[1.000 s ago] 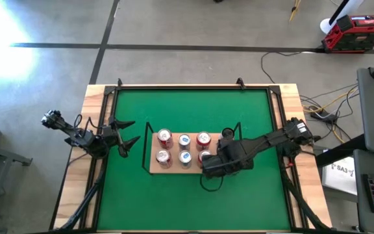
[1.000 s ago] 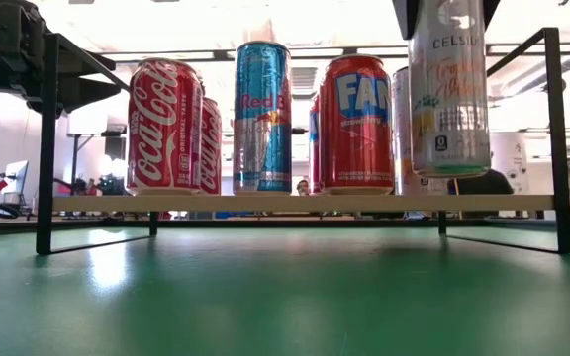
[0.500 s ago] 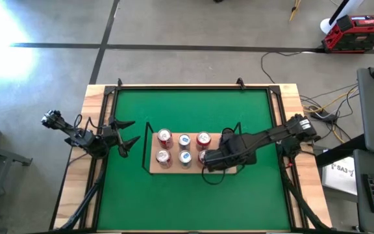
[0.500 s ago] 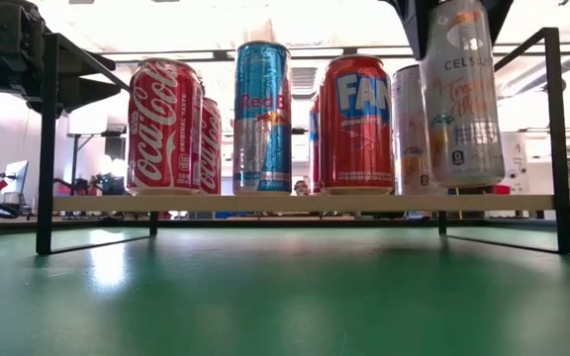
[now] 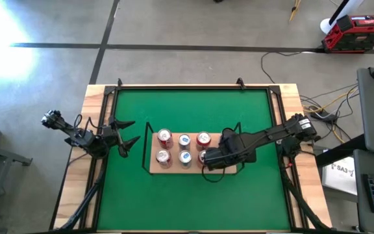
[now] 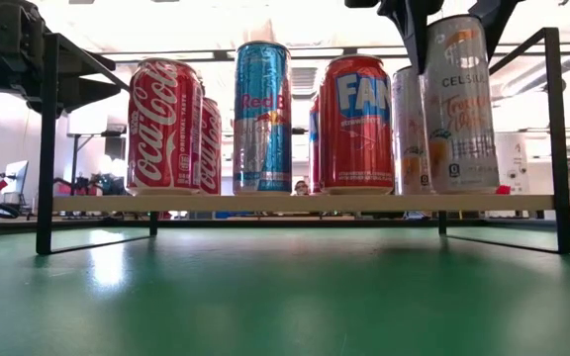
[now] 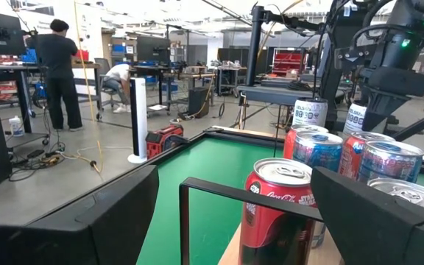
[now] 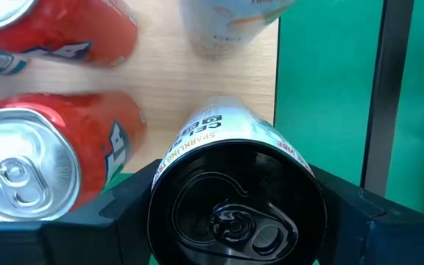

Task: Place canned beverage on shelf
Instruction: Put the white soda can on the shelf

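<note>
My high camera looks straight down on the whole table; my low one sits at mat level, facing the shelf [image 6: 305,203] closely. Both wrist cameras share that shelf [image 8: 197,88].

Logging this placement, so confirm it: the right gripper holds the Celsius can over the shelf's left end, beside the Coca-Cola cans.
Wrong end. The right gripper holds the Celsius can at the shelf's right end, beside the Fanta can; the Coca-Cola cans stand at the far end. The low view shows it.
</note>
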